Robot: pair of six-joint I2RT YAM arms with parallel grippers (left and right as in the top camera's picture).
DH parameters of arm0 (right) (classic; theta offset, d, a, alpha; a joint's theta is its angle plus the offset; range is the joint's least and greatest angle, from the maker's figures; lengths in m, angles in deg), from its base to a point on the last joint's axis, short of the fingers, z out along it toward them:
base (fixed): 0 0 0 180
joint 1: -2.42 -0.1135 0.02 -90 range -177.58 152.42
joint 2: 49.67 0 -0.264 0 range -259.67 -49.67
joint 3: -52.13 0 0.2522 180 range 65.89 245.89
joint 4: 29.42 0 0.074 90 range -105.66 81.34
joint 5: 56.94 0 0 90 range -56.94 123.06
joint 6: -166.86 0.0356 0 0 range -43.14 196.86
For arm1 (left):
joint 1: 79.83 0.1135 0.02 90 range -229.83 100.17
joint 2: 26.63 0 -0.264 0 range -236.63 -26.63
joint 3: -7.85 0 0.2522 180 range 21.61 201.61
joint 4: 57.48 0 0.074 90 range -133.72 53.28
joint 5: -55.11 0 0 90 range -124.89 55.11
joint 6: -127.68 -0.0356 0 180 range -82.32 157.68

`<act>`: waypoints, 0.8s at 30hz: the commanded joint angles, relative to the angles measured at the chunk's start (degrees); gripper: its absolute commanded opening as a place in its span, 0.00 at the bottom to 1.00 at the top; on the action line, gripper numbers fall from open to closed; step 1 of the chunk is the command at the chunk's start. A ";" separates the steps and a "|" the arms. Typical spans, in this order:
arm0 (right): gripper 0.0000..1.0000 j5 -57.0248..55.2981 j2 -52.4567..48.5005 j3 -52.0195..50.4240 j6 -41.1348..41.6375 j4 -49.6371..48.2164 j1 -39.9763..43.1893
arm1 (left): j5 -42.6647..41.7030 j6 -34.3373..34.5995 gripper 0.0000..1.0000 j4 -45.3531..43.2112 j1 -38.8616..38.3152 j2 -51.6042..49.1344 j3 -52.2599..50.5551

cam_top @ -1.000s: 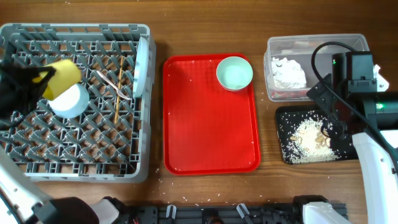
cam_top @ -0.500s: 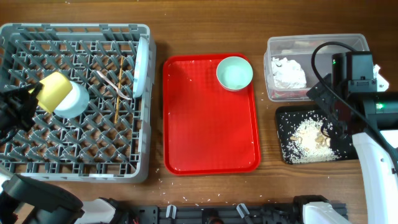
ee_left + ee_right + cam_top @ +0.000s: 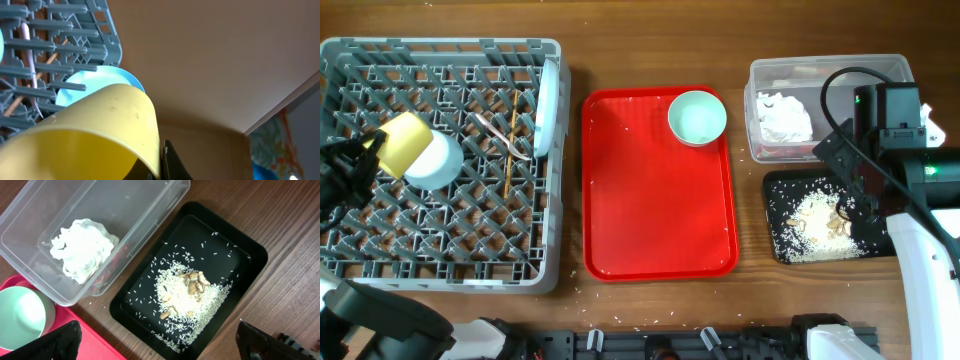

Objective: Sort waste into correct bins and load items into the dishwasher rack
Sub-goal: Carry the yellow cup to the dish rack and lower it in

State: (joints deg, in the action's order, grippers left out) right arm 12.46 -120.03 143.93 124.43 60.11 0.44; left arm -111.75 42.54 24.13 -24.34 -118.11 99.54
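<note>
The left gripper sits at the left edge of the overhead frame, over the grey dishwasher rack, clamped on the yellow-green cup. The cup is tilted on its side and overlaps the upper left rim of a pale blue bowl standing in the left half of the rack; I cannot tell whether the two touch. In the left wrist view the cup fills the lower left of the frame, with one dark finger against its right wall.

A pale blue plate stands on edge along the right side of the rack. Just left of it, thin wooden chopsticks lie among the pegs, with a white fork beside them.

The red serving tray lies in the middle of the frame. A second pale blue bowl sits upright in its upper right corner.

The right gripper hangs with its jaws spread wide and nothing between them, above the black tray. That tray holds a heap of rice topped with beige food scraps. Just above it, the clear plastic tub holds a crumpled white napkin.
</note>
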 commanded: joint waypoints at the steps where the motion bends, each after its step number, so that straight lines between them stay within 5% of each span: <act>1: 1.00 0.11 0.46 0.26 0.46 -0.11 0.17 | -2.38 -4.28 0.04 1.38 0.28 -0.22 -1.57; 24: 1.00 0.09 0.46 0.26 0.46 -0.11 0.17 | -0.20 -4.46 0.04 -8.35 0.61 -4.72 -13.22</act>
State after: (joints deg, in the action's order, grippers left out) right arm 12.46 -120.03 143.93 124.41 60.11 0.44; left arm -112.69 39.24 15.65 -24.15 -120.67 87.54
